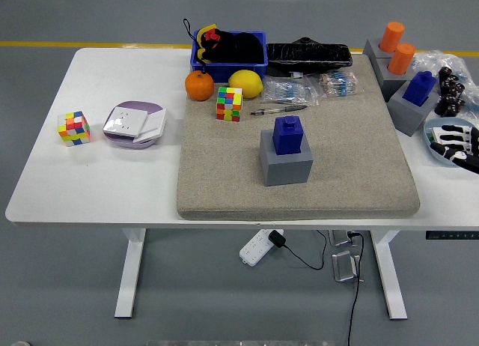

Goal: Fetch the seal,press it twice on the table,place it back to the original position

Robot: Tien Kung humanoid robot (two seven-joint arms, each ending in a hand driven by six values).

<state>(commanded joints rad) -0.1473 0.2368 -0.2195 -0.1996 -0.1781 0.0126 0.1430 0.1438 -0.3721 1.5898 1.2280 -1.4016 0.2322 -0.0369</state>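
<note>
A blue seal (288,134) stands upright on a grey block (285,161) in the middle of the beige mat (224,174). My right hand (451,142) comes in at the right edge, over a light blue dish (432,130), well to the right of the seal. Its black fingers (447,133) are spread and hold nothing. My left arm does not show.
Behind the seal lie a pen (278,110), a puzzle cube (229,103), an orange (199,85), a lemon (245,83) and a blue bin (229,49). Another blue seal (420,87) and two orange seals (397,46) stand at the right. A second cube (74,128) and a purple dish (135,124) sit left.
</note>
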